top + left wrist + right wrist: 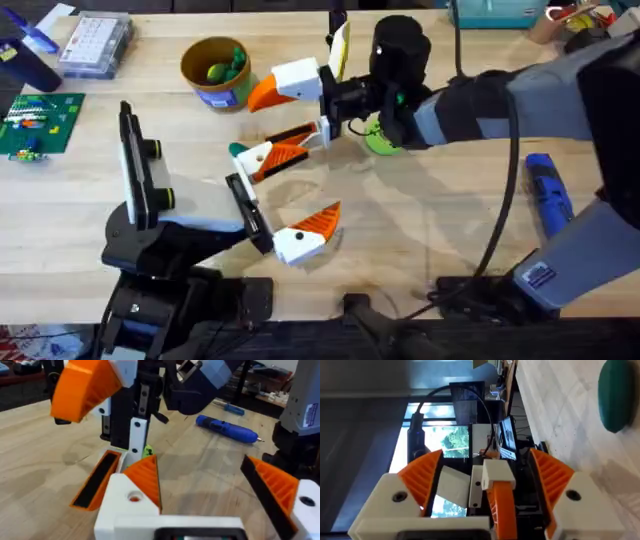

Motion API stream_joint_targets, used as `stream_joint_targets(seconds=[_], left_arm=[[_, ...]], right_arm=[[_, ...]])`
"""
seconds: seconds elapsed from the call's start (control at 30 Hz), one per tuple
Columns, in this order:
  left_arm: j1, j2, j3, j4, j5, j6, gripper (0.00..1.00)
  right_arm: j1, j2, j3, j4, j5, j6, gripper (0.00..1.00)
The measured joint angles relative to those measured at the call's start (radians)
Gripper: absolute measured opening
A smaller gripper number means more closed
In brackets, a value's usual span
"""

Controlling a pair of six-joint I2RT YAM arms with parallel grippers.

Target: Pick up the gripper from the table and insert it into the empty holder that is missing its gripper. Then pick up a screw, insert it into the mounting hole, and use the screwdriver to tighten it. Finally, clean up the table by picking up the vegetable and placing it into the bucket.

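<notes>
The gripper (272, 157), an orange wedge on a white base, sits at one end of the black holder (243, 200) on my left arm. Its mounting hole (134, 496) shows something reddish inside. My left gripper (316, 180) is open. My right gripper (258, 120) is open, one finger above the gripper (496, 485) and one near the table. The blue screwdriver (548, 195) lies at the right. A lime-green dish (380, 140) lies under the right arm, a dark green vegetable (237, 150) beside the gripper. The bucket (215, 70) holds green vegetables. The screw is out of view.
A clear plastic box (95, 45) and a green board (40, 120) lie at the far left. A teal box (495, 12) stands at the back right. Cables (480, 270) run along the front edge. A small blue-handled screwdriver (230, 408) lies behind the blue one.
</notes>
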Motion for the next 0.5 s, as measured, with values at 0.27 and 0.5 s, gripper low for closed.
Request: stream_joint_targets(seconds=[0.27, 0.5], left_arm=[[0.0, 0.0, 0.0, -0.001, 0.01, 0.0, 0.987], [0.0, 0.0, 0.0, -0.001, 0.01, 0.0, 0.987]], right_arm=[[-0.009, 0.0, 0.0, -0.084, 0.012, -0.027, 0.995], [-0.082, 0.0, 0.0, -0.206, 0.031, -0.053, 0.995]])
